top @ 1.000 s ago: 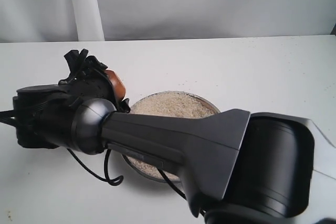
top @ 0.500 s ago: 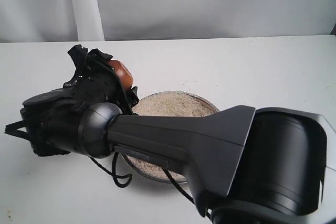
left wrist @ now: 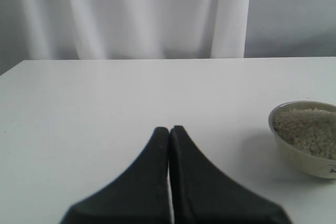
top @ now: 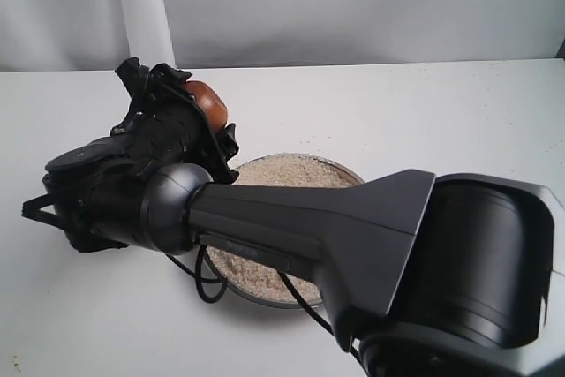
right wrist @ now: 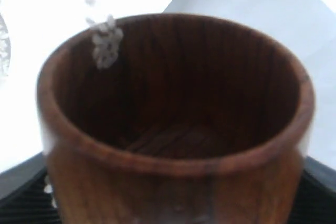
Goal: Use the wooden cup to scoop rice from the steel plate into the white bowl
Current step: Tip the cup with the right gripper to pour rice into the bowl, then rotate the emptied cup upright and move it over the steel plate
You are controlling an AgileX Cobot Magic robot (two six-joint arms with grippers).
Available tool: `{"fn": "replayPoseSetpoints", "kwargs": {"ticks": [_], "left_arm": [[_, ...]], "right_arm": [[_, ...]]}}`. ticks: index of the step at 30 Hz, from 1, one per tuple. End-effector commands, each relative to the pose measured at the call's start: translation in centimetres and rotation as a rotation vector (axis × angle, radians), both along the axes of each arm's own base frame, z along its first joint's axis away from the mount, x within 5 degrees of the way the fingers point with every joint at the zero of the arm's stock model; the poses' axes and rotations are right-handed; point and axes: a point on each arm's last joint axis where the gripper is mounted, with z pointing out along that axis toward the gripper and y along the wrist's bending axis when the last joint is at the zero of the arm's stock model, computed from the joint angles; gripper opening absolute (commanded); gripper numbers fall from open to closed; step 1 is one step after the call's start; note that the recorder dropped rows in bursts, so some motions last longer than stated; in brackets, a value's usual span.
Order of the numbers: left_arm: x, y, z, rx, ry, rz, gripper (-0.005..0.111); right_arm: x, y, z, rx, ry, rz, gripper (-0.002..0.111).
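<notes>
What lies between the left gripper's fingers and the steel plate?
Only bare white table, seen in the left wrist view. The shut left gripper stands apart from the steel plate, which holds rice.

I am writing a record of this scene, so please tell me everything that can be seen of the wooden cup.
The cup is a small, round, handleless tumbler of reddish-brown wood with visible grain, a thick rim and a dark inside. It looks almost empty: only a few rice grains show at the rim. The right arm's black fingers hold it from both sides. In the exterior view only its rounded side shows past the arm, left of the steel plate.
</notes>
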Motion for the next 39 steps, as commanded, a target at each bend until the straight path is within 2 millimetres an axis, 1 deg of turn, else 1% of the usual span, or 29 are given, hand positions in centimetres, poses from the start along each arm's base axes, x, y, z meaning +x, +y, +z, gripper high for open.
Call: {"fn": "replayPoseSetpoints", "kwargs": {"ticks": [1,8,12,14,15,16,18,19,21,23,25,27,29,30,32,33,36,39], "left_arm": [[0.0,0.0,0.0,-0.003,-0.007,-0.001,0.0],[0.0,0.0,0.0,-0.003,-0.007,-0.001,0.0],[0.0,0.0,0.0,-0.003,-0.007,-0.001,0.0],[0.0,0.0,0.0,-0.003,-0.007,-0.001,0.0],[0.0,0.0,0.0,-0.003,-0.007,-0.001,0.0],[0.0,0.0,0.0,-0.003,-0.007,-0.001,0.0],[0.0,0.0,0.0,-0.003,-0.007,-0.001,0.0],[0.0,0.0,0.0,-0.003,-0.007,-0.001,0.0],[0.0,0.0,0.0,-0.003,-0.007,-0.001,0.0],[0.0,0.0,0.0,-0.003,-0.007,-0.001,0.0],[0.0,0.0,0.0,-0.003,-0.007,-0.001,0.0],[0.0,0.0,0.0,-0.003,-0.007,-0.001,0.0],[0.0,0.0,0.0,-0.003,-0.007,-0.001,0.0],[0.0,0.0,0.0,-0.003,-0.007,-0.001,0.0],[0.0,0.0,0.0,-0.003,-0.007,-0.001,0.0],[0.0,0.0,0.0,-0.003,-0.007,-0.001,0.0],[0.0,0.0,0.0,-0.003,-0.007,-0.001,0.0],[0.0,0.0,0.0,-0.003,-0.007,-0.001,0.0]], "right_arm": [[0.2,-0.4,1.7,0.04,-0.039,-0.014,0.0],[-0.1,-0.4,1.3,0.072,0.018,-0.034,0.0],[-0.4,-0.5,2.4,0.16,0.028,-0.044,0.0],[-0.8,-1.1,4.4,0.248,0.084,-0.074,0.0],[-1.0,-1.7,6.1,0.316,0.121,-0.099,0.0],[-1.1,-2.1,6.9,0.354,0.146,-0.116,0.0],[-1.3,-3.5,9.2,0.473,0.23,-0.167,0.0],[-1.4,-4.5,10.4,0.566,0.314,-0.205,0.0],[-1.1,-6.2,12.1,0.704,0.426,-0.266,0.0],[-0.5,-7.6,13.1,0.818,0.515,-0.316,0.0],[0.3,-9.5,14.0,0.936,0.613,-0.389,0.0],[1.1,-10.4,14.1,0.974,0.634,-0.421,0.0],[1.7,-11.6,13.5,0.97,0.63,-0.467,0.0],[1.7,-12.1,12.5,0.933,0.643,-0.491,0.0],[1.5,-12.5,10.9,0.879,0.67,-0.517,0.0],[1.3,-12.8,9.7,0.827,0.677,-0.53,0.0],[1.1,-13.9,6.8,0.691,0.67,-0.568,0.0],[0.8,-15.0,4.5,0.572,0.647,-0.598,0.0]]}}
